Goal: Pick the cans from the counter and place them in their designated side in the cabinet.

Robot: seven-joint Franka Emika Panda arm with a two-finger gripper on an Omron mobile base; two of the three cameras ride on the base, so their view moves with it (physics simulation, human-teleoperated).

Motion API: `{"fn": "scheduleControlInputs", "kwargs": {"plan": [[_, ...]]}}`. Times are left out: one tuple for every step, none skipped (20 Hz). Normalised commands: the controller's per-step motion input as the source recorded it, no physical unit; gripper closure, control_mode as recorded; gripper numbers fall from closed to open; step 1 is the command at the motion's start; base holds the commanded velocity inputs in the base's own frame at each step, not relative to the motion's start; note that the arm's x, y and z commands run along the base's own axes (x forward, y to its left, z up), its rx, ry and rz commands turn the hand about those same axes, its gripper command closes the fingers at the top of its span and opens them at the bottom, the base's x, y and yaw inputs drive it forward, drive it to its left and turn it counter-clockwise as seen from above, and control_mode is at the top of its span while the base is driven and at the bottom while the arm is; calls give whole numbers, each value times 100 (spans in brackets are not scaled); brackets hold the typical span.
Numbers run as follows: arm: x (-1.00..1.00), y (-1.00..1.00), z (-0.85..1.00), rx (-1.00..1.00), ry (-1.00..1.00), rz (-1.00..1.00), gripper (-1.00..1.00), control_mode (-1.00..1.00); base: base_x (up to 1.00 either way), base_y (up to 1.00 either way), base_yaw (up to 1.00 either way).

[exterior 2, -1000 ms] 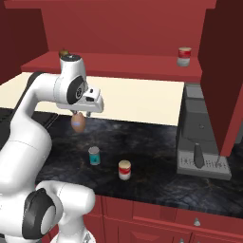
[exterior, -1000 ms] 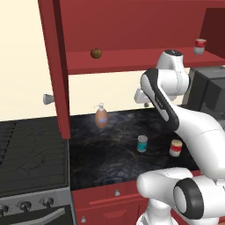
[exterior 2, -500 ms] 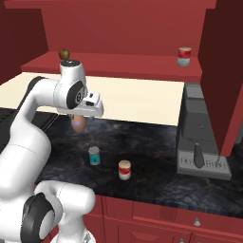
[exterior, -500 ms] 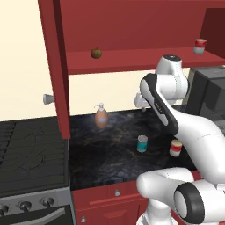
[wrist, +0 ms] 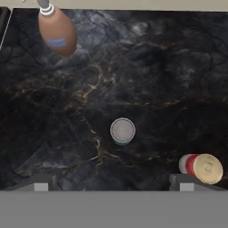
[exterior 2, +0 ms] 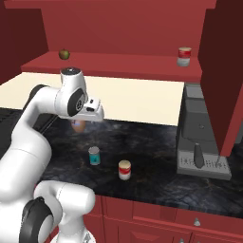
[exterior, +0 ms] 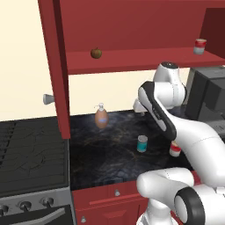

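The gripper point(exterior 2: 97, 113) is held high above the counter point(exterior: 110, 154), pointed down at it, and nothing is gripped between its fingers; they are spread wide, one tip point(wrist: 40, 184) being seen at the lower left of the hand view and the other at the lower right. In the left base view the gripper point(exterior: 139, 107) is partly covered by the arm's own links.

The teal can point(wrist: 122, 132) is seen from above between the two tips, upright on the black stone, with its grey lid turned to the camera. It is also shown in the left base view point(exterior: 142, 143) and the right base view point(exterior 2: 94, 155). The red-banded can point(wrist: 201, 167) is stood just beside the right-hand tip in the hand view, well apart from the teal one; in the base views point(exterior 2: 125, 170) it is placed nearer the counter's front edge.

A brown soap bottle point(exterior: 101, 117) is set at the back of the counter. On the shelf of the cabinet point(exterior: 132, 59) an apple point(exterior: 96, 53) is placed at one end and a third can point(exterior 2: 184, 56) at the other. A stove point(exterior: 30, 154) is fitted next to the counter.
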Motion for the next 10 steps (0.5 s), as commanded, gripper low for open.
{"fn": "scheduleControlInputs", "kwargs": {"plan": [[5,0,-21,0,0,0,-100,-100,0,0,0],[1,0,-20,0,0,0,-100,-100,0,0,0],[0,0,-20,0,0,0,-100,-100,0,0,0],[0,0,-21,0,0,0,-100,-100,0,0,0],[0,0,-21,0,0,0,-100,-100,0,0,0],[0,0,-23,0,0,0,-100,-100,0,0,0],[0,0,-24,0,0,0,-100,-100,0,0,0],[0,0,-24,0,0,0,-100,-100,0,0,0],[0,0,-25,0,0,0,-100,-100,0,0,0],[0,0,-28,0,0,0,-100,-100,0,0,0]]}}
